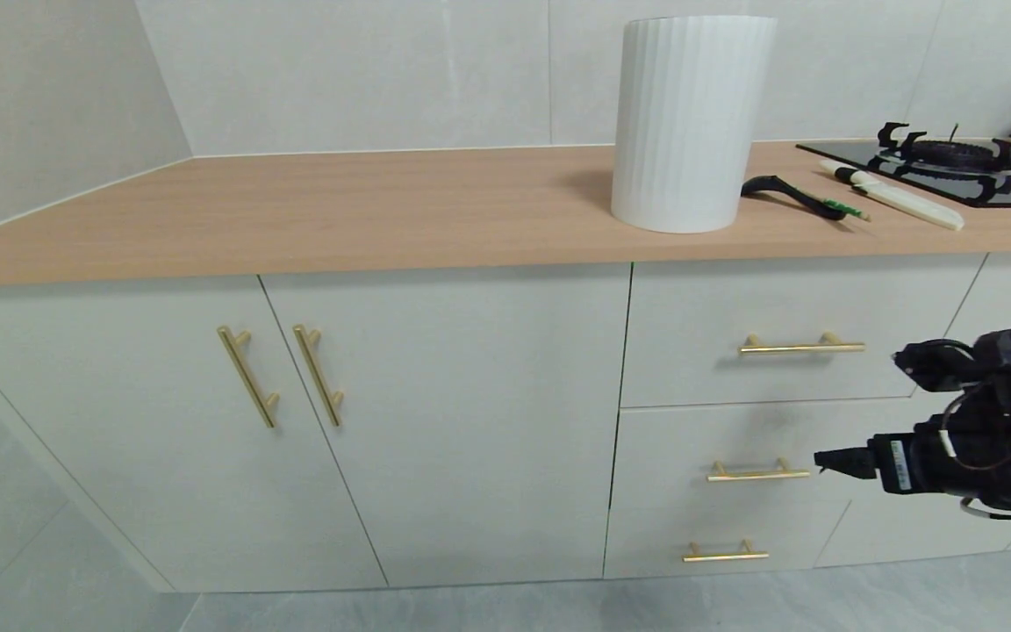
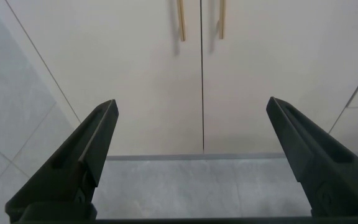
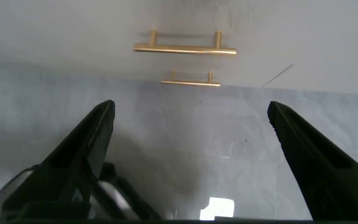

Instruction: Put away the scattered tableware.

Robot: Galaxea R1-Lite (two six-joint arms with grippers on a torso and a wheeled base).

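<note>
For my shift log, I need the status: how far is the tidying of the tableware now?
Nothing looks put away: the black utensil and white knife lie on the counter near the white canister. Nothing is in hand: the left gripper and right gripper show open, empty jaws, facing closed cabinet fronts. Left: both pieces.

a kitchen; gas hob, wooden counter, cabinets

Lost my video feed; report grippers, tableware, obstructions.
Left gripper, right gripper open, empty, low before white cabinets. Black curved utensil and white knife lie on wooden countertop, right of tall white ribbed container. Gold-handled drawers shut.
</note>
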